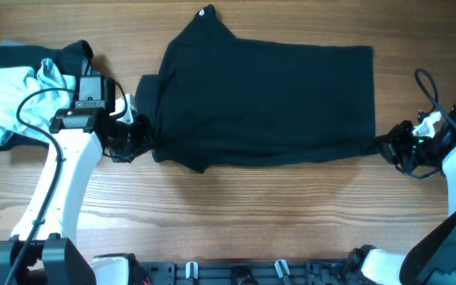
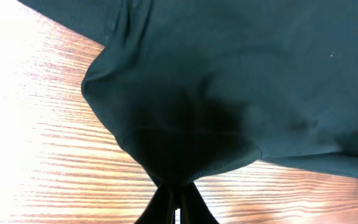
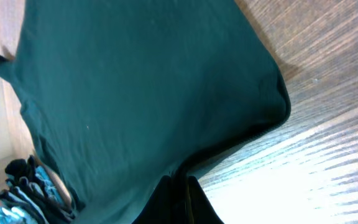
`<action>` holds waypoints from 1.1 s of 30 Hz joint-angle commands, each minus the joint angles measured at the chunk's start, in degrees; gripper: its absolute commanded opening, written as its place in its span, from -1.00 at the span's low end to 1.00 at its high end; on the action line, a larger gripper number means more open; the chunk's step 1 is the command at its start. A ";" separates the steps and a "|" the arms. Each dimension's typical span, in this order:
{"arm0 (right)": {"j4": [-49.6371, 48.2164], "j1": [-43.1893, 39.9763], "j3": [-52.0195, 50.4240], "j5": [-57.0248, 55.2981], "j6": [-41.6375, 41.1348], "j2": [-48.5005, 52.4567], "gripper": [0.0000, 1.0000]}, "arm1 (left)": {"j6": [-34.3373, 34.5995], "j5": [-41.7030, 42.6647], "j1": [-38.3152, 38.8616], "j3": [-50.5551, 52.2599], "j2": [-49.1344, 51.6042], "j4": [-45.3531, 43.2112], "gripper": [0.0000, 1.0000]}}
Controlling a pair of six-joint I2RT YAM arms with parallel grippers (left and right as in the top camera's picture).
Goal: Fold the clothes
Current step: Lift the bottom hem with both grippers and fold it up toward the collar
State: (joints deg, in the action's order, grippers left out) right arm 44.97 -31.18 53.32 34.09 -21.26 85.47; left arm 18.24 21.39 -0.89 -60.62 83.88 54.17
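I see left gripper (image 1: 139, 141) clenched on a shirt (image 1: 267, 99) corner | right gripper (image 1: 385, 147) pinching the opposite lower corner | shirt's near edge lifted off table (image 1: 236, 222), spread between both jaws and ahead of each | clothes heap (image 1: 22, 95) behind left jaws

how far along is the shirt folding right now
Done: the black T-shirt is spread out in a rough rectangle, its near edge lifted off the table, perhaps with one fold in. In hand: the left gripper and right gripper are each shut on a near-edge corner. Left: the next folds; a sleeve juts out beside the left gripper.
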 commanded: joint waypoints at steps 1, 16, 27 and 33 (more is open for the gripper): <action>-5.07 0.09 1.07 0.94 -1.51 -0.72 -0.91 | -1.51 4.79 -0.35 -0.26 -0.52 -4.28 -0.92; -16.85 0.00 1.05 -0.61 -9.92 -0.61 -0.91 | 1.68 2.34 1.07 -0.26 -0.48 -22.84 -0.92; -1.55 -2.54 1.53 -14.10 -4.81 -2.75 -0.91 | -1.53 -5.42 0.79 0.46 0.42 -10.60 -0.92; -11.63 -1.09 1.53 -7.43 -5.86 5.16 -0.91 | -1.07 -4.11 0.79 0.46 9.35 -24.11 -0.89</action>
State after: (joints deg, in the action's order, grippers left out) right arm 35.64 -32.99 53.91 24.73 -26.13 88.27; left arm 17.85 18.26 -0.05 -60.31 90.26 34.22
